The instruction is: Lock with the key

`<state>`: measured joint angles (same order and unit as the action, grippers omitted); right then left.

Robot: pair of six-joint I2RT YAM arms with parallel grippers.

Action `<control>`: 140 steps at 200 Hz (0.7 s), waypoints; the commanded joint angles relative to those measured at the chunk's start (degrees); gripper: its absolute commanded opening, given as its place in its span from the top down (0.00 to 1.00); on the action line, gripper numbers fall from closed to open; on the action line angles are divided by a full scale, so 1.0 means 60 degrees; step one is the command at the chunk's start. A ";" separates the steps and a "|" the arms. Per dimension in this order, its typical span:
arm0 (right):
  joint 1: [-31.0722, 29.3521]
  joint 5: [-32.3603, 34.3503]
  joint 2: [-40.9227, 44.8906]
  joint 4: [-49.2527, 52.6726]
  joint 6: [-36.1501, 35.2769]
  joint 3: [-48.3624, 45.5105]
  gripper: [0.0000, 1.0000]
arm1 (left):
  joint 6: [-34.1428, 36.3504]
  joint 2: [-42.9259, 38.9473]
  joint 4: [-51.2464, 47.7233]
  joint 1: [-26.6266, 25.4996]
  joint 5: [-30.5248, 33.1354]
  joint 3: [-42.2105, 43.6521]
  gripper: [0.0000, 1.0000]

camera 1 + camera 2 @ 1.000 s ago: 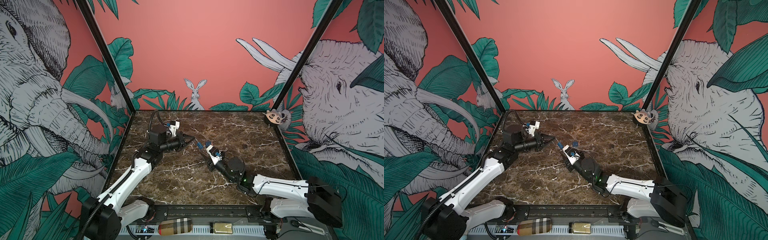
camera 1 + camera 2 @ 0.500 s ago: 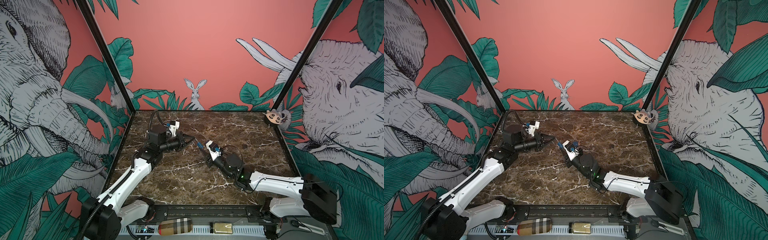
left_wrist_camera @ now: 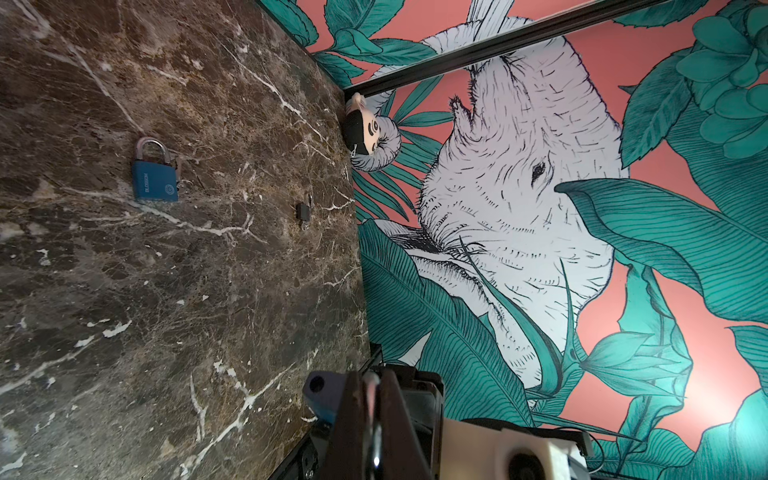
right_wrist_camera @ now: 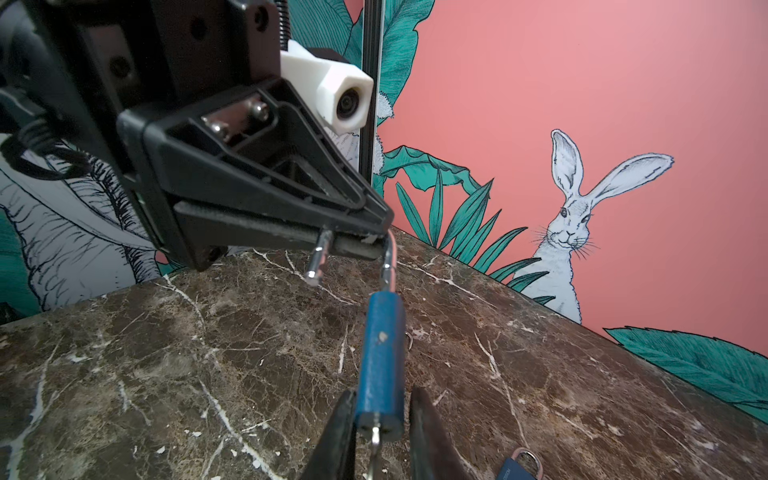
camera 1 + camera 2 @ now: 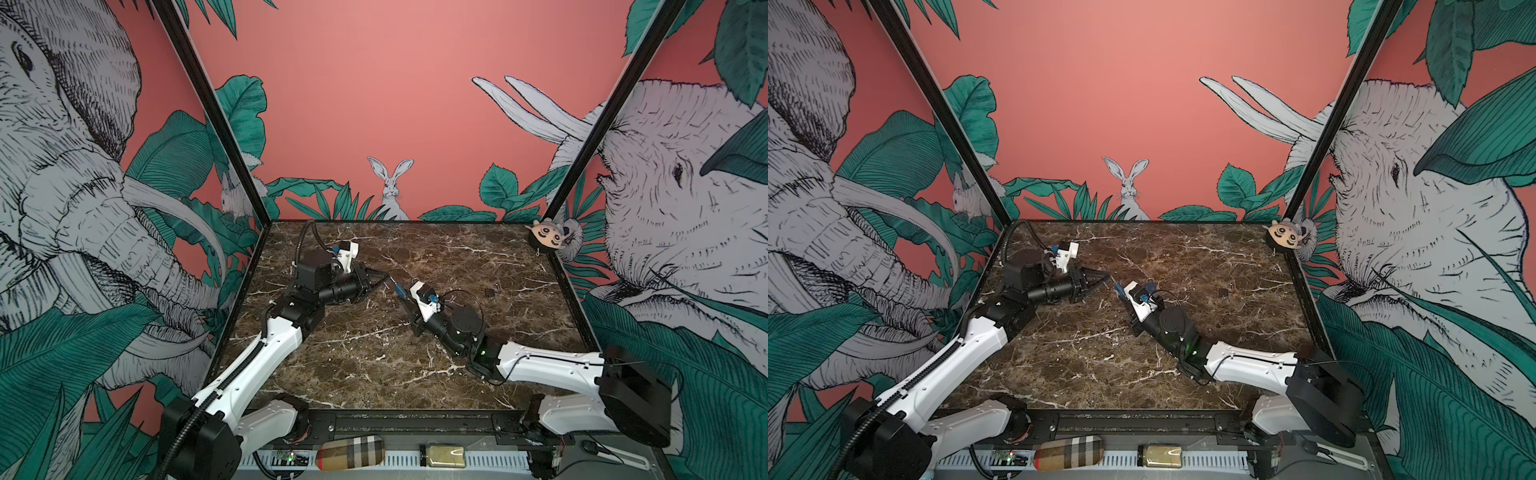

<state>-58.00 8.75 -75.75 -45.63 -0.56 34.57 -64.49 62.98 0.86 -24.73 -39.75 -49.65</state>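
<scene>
Coral walls painted with elephants, leaves and a rabbit close round a dark marble bench [image 5: 374, 374]. From where I stand, the left arm climbs from the near-left corner, bends at the elbow and holds its forearm about level. The left gripper [image 5: 384, 277] points right toward the middle, clamped tight on the silver shackle [image 4: 388, 257] of a blue padlock [image 4: 380, 345].

The right arm lies low, stretched from the near-right corner diagonally toward the far left. The right gripper [image 4: 382, 392] meets the lock end-on. Its jaws stand narrowly apart on either side of the lock's base, with a sliver of gap on one side.

The padlock hangs clear of the bench between the two grippers. Its long axis runs from one to the other, shackle end toward the left gripper, keyhole end toward the right. The shackle is sprung open, one leg free. A key [image 4: 375, 436] sticks out of the base, mostly cut off by the frame edge.

In both top views the lock is only a blue speck and the key cannot be made out. A second blue padlock [image 3: 156, 174] and a small black padlock [image 3: 303, 212] lie flat on the bench.
</scene>
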 commanded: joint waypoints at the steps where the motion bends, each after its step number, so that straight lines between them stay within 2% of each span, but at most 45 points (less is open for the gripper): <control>1: 0.0078 -0.0027 0.0013 -0.0412 0.0093 0.0346 0.78 | -0.0119 -0.0301 0.0512 -0.0038 -0.0085 0.0130 0.98; 73: 0.0092 -0.0096 0.0110 -0.0218 0.0089 0.0436 0.79 | -0.0164 -0.0242 0.0534 -0.0039 -0.0059 0.0214 0.98; 96: 0.0101 -0.0153 0.0131 0.0089 0.0136 0.0507 0.84 | -0.0180 -0.0245 0.0559 -0.0038 -0.0027 0.0230 0.98; 122: 0.0137 -0.0300 0.0082 0.0233 0.0260 0.0566 0.78 | -0.0199 -0.0221 0.0617 -0.0038 0.0003 0.0243 0.98; 140: 0.0159 -0.0294 0.0018 0.0365 0.0298 0.0640 0.77 | -0.0236 -0.0214 0.0675 -0.0039 0.0039 0.0244 0.98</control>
<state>-57.54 7.68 -75.75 -43.59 0.23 36.40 -64.97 62.96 1.69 -24.73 -39.55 -48.58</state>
